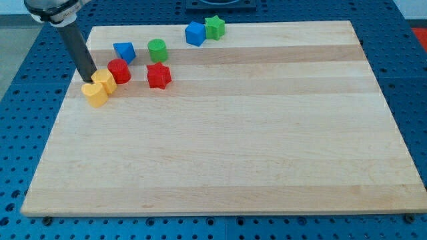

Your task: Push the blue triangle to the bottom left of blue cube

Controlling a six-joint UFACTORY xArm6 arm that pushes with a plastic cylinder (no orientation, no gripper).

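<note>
Blue pegboard surrounds our wooden counter (227,133). We have no claw, only a rod; our tip (89,80) touches the yellow blocks (99,89), far left. Blue triangle (124,51) lies just beyond, well left of the blue cube (195,33).

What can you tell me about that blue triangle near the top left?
The blue triangle is a small, solid-looking wedge with a glossy, plastic-like finish. It lies flat on the wooden board, near the view's top left. Nothing touches it: the green cylinder sits just to its right and the red cylinder just below, each with a small gap. My tip is lower left of it, against the yellow blocks. The blue cube lies further right.
</note>
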